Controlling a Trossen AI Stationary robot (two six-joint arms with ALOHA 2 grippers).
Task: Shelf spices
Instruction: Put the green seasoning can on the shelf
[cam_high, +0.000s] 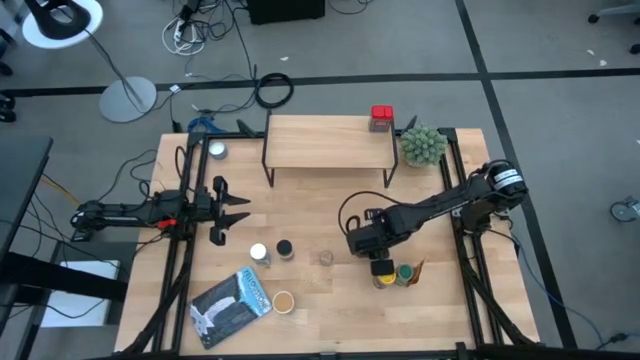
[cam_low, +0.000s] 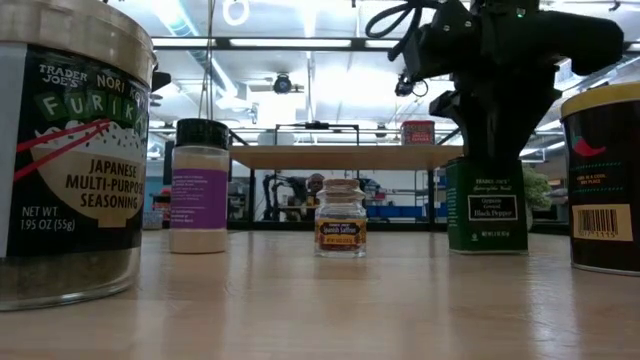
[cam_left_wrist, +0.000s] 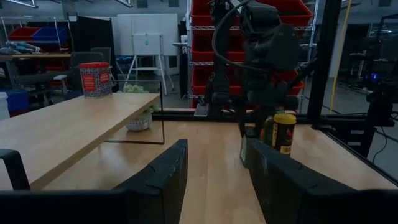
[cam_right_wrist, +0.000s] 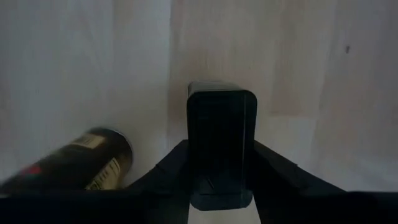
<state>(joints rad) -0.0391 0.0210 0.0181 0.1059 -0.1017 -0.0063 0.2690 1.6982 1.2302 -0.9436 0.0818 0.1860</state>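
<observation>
My right gripper (cam_high: 381, 263) points down at the table's near right and is shut on a dark green pepper tin (cam_low: 487, 205). A yellow-lidded jar (cam_high: 404, 273) stands right beside the tin. Other spices stand on the table: a white-lidded jar (cam_high: 259, 253), a black-lidded jar (cam_high: 285, 248), a small glass jar (cam_high: 326, 258) and a tan-lidded one (cam_high: 284, 301). The shelf (cam_high: 328, 142) stands at the far middle with a red tin (cam_high: 381, 118) on its right end. My left gripper (cam_high: 235, 208) waits open at the left, pointing level toward the table's right. My right gripper pinches the green tin between its two fingers, one on each of two opposite sides (cam_right_wrist: 194, 155), near the tin's top. The fingers (cam_right_wrist: 273, 174) come from above, pointing down. The tin is upright with its base just clear of the table (cam_low: 487, 248).
A fuzzy green plant (cam_high: 423, 145) sits by the shelf's right end. A flat silver-blue pouch (cam_high: 232, 305) lies near the front left. A silver-lidded jar (cam_high: 217, 151) stands left of the shelf. Bare wood lies between the shelf and the row of jars.
</observation>
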